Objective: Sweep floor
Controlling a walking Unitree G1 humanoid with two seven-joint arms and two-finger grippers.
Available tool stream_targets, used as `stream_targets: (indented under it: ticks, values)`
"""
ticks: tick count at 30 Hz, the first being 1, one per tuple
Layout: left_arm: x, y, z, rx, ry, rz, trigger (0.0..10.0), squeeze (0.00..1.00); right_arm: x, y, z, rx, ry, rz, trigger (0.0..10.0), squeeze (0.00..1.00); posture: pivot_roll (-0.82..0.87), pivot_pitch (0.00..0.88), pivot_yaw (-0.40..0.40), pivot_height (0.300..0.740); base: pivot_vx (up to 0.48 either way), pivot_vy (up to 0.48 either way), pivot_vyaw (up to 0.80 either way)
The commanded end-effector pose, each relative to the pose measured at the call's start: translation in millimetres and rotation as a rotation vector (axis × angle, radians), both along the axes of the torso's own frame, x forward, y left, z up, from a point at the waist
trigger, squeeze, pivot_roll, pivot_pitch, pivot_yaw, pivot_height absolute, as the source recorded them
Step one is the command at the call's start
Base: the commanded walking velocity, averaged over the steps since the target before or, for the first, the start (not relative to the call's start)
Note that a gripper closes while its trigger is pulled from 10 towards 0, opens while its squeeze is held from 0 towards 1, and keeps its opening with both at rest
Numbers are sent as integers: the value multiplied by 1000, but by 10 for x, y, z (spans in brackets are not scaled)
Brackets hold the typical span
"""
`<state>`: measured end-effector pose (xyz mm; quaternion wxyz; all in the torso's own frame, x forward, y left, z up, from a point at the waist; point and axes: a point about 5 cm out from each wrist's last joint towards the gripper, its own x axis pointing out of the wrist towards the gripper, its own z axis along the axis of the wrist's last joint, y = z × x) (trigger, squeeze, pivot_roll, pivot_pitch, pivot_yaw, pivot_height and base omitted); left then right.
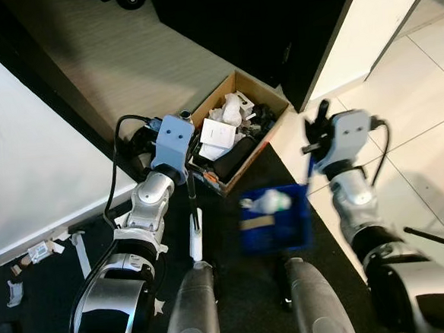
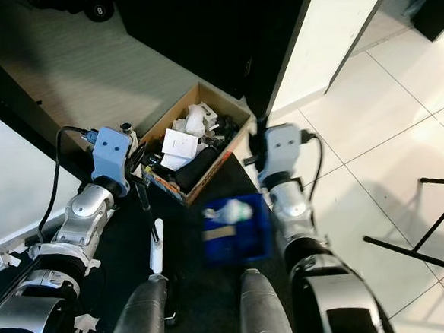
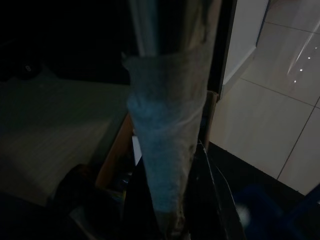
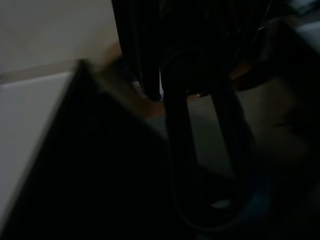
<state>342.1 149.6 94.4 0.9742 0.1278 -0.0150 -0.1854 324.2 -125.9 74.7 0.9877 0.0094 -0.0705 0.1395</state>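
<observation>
My left gripper (image 1: 187,186) squeezes the thin metal broom stick with its white sleeve (image 1: 195,228); it feels light and stiff. My right gripper (image 1: 310,154) grips the blue plastic dustpan (image 1: 275,218), holding paper bits beside the brown cardboard box (image 1: 258,89).

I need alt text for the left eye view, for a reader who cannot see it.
The left gripper holds a broom handle upright beside a cardboard box full of mixed items. The right gripper holds a blue dustpan with swept litter. Paper bits lie on the dark floor.

blue dustpan (image 1: 275,220), brown cardboard box (image 1: 238,127).
</observation>
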Motion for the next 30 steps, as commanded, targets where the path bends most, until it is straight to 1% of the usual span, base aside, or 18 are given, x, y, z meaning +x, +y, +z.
stream_targets:
  ticks: [1,2,6,10,18,20,21,23,25,26,28,29,30]
  values:
    - [-18,-12,-34,-26,3,-4,10000,0,-68,110,-44,9,-6,73,10000,0,64,237,26,740,0,0,0]
    - [-19,-13,-43,-20,6,-3,10000,0,-85,136,-61,-10,-4,93,10000,0,64,238,26,740,0,0,0]
    - [-20,-13,-63,-7,13,1,10000,0,-103,151,-90,-43,4,107,10000,0,63,235,25,740,0,0,0]
    - [-23,9,-91,32,19,8,10000,0,-104,114,-123,-64,27,101,10000,0,62,232,23,740,0,0,0]
    - [-45,54,-127,55,29,0,10000,0,-117,57,-148,-73,37,94,10000,0,63,230,22,740,0,0,0]
    - [-78,-124,-151,-30,51,-93,10000,0,-131,59,-162,-72,39,97,10000,0,63,230,18,740,0,0,0]
    - [-78,-124,-151,-30,51,-93,10000,0,-131,59,-162,-72,39,97,10000,0,63,230,18,740,0,0,0]
    - [-88,-376,-120,-102,52,-201,10000,0,-140,83,-167,-70,38,106,10000,0,58,228,15,740,0,0,0]
    - [-83,-669,-46,-178,54,-307,10000,0,-143,104,-168,-65,37,111,10000,0,55,226,17,740,0,0,0]
    - [-83,-669,-46,-178,54,-307,10000,0,-143,104,-168,-65,37,111,10000,0,55,226,17,740,0,0,0]
    - [-113,-939,18,-246,67,-430,10000,0,-145,110,-168,-60,37,110,10000,0,49,220,24,740,0,0,0]
    - [-113,-939,18,-246,67,-430,10000,0,-145,110,-168,-60,37,110,10000,0,49,220,24,740,0,0,0]
    - [-135,-1045,41,-267,75,-484,10000,0,-145,108,-169,-57,37,108,10000,0,49,220,24,740,0,0,0]
